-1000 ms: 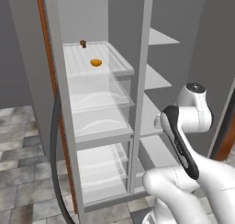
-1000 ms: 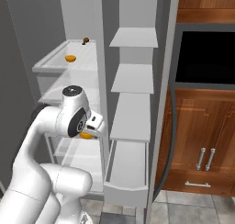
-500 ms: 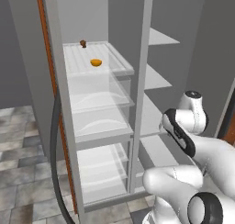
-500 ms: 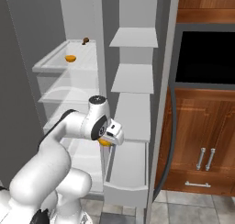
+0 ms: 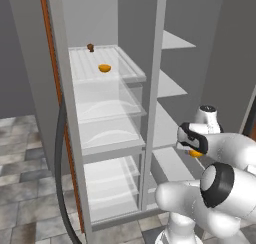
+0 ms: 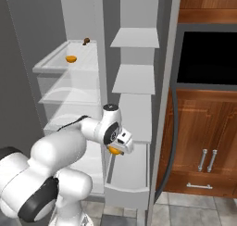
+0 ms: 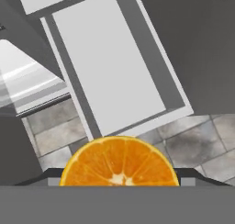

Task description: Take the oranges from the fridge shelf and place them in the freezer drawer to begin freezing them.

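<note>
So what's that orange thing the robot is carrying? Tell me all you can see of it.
It is a halved orange: bright orange peel on a rounded dome, with a flat cut face showing pale spokes and juicy segments. The hand grips it above the open freezer drawer, so it touches only the hand. A second orange half lies on the ribbed white fridge shelf.

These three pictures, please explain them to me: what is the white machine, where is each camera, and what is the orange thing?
The white machine is a robot arm in a simulated kitchen. Two cameras sit behind it, left and right, facing an open fridge. The third sits on its hand. Its gripper holds one orange half, cut face toward the hand camera, above the open freezer drawer. A second orange half lies on the ribbed fridge shelf, with a small brown object behind it.
</note>
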